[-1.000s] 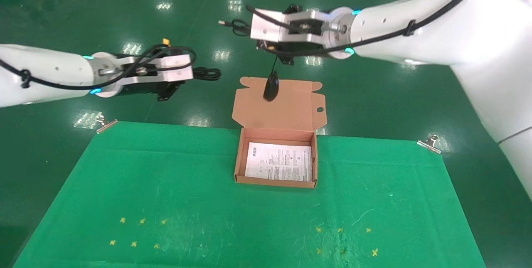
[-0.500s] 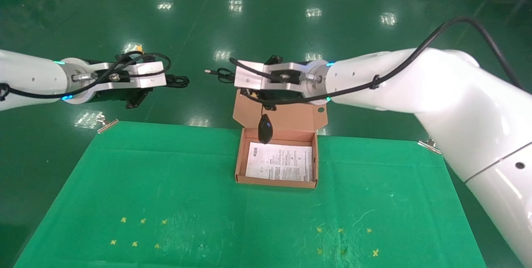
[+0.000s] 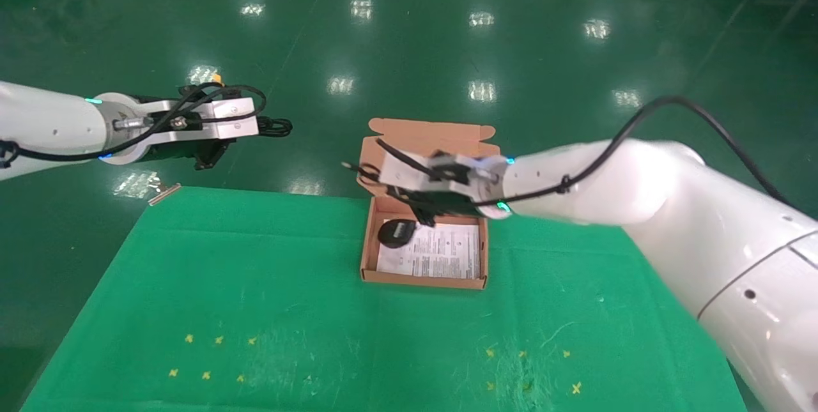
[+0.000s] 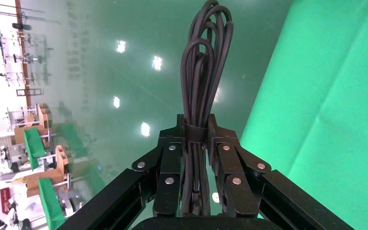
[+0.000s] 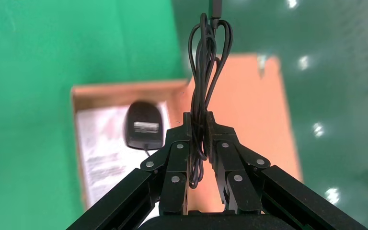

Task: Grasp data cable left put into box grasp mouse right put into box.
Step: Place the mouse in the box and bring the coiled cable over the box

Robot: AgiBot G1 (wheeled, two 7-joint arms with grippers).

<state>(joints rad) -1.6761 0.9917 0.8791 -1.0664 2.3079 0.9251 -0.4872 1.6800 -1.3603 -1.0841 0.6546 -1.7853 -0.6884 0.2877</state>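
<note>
Right tool (image 5: 199,125) is what you should look at first: its two fingers (image 5: 175,158) are pressed together on the looped cord (image 5: 206,57) of the mouse (image 3: 396,233), and the loops stick out past the fingertips, with the plug end at the far tip. You see in the head view that this tool (image 3: 422,204) hangs over the far edge of the box (image 3: 367,252), in front of the raised lid (image 3: 425,134). The mouse is below the tool and toward the robot's left, inside the box at its far left corner, lying on the white leaflet (image 3: 441,252); its underside with a pale label is turned up. A short piece of cord runs from the mouse up to the tool. In the right wrist view you find the mouse (image 5: 143,125) just beside the fingers, over the leaflet (image 5: 100,158), and the open lid (image 5: 249,110) behind the cord loops. Whether the mouse rests fully on the leaflet or is partly hanging, you cannot tell. Your left tool (image 4: 195,129) is well apart from the box, held in the air beyond the far left corner of the green table (image 3: 255,284), over the floor (image 3: 409,29). It is pinching the data cable (image 4: 203,72), a narrow black bundle whose loops reach out past the fingertips; in the head view the loops (image 3: 275,126) point toward the box.
</note>
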